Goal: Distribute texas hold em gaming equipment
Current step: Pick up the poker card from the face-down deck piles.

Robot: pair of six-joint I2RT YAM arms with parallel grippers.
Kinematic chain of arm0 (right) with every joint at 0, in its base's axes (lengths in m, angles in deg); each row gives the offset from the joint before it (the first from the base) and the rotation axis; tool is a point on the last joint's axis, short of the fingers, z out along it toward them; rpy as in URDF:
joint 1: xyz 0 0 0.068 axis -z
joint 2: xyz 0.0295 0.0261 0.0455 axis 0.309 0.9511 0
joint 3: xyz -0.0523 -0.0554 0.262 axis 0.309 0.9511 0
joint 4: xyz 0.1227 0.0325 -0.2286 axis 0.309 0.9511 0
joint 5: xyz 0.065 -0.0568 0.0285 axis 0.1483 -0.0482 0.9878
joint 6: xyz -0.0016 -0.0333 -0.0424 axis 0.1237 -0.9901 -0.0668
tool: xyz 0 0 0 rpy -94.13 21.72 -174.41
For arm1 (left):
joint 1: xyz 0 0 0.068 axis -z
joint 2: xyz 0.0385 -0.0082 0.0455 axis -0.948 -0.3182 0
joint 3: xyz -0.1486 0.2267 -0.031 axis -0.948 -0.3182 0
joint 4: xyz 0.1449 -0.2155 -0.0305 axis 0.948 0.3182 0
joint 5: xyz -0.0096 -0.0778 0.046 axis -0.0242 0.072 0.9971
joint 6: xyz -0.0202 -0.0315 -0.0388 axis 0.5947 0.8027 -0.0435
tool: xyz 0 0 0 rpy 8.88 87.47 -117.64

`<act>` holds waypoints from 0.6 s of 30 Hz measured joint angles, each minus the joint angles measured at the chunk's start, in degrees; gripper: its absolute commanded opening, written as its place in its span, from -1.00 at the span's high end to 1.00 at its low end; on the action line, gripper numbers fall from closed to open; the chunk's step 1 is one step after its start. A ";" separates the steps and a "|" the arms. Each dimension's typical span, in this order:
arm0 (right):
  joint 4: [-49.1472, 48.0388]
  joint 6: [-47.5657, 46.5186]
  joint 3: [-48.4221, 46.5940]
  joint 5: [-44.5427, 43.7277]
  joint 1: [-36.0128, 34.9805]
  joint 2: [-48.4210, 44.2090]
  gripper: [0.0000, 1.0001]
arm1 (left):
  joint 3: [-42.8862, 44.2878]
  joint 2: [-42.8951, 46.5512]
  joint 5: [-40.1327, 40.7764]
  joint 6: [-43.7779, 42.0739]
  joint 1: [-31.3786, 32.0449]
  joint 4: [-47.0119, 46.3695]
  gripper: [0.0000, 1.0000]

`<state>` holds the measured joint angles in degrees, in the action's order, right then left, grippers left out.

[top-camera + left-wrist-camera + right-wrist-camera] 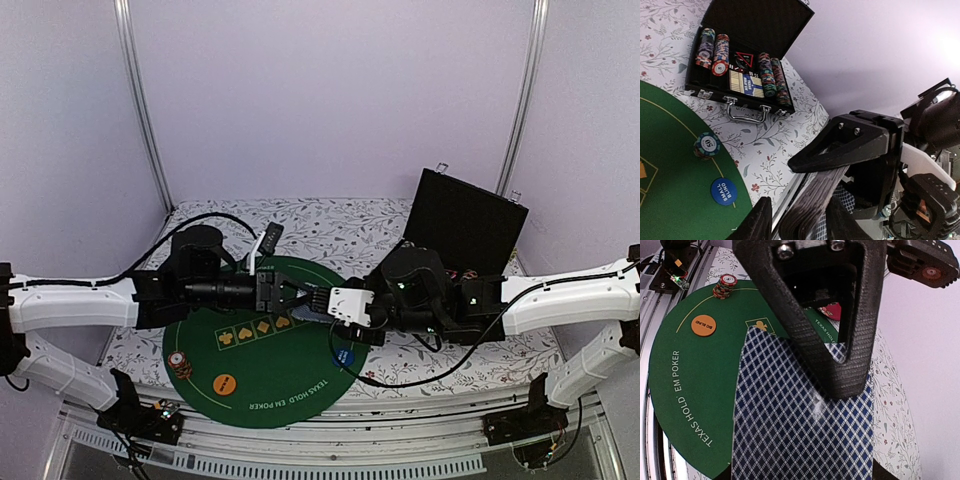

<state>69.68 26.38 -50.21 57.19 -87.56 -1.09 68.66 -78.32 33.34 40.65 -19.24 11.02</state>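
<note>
My right gripper is shut on a deck of playing cards with a blue diamond-patterned back, held above the green poker mat. My left gripper meets it tip to tip. Its fingers stand open on either side of the deck's edge, with a gap on one side. On the mat lie a chip stack, an orange big blind button, a blue small blind button and a second chip stack.
An open black case stands at the back right, holding rows of chips and a card box. A flowered cloth covers the table. A dark red disc shows behind my right finger. The table's front rail is near.
</note>
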 measured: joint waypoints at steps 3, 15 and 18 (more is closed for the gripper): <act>0.44 0.15 0.00 -0.52 0.02 0.00 0.00 | 0.61 1.07 1.81 -1.49 0.02 4.07 0.23; 0.94 0.31 0.00 -0.94 0.11 0.00 0.04 | 0.96 3.43 4.15 -3.93 0.02 9.27 0.30; 0.96 0.31 0.00 -0.98 0.11 0.00 0.04 | 1.46 3.41 3.43 -4.46 0.02 9.25 0.42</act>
<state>70.64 26.69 -50.21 56.21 -87.45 -1.09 70.13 -74.91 36.77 36.20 -19.22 20.26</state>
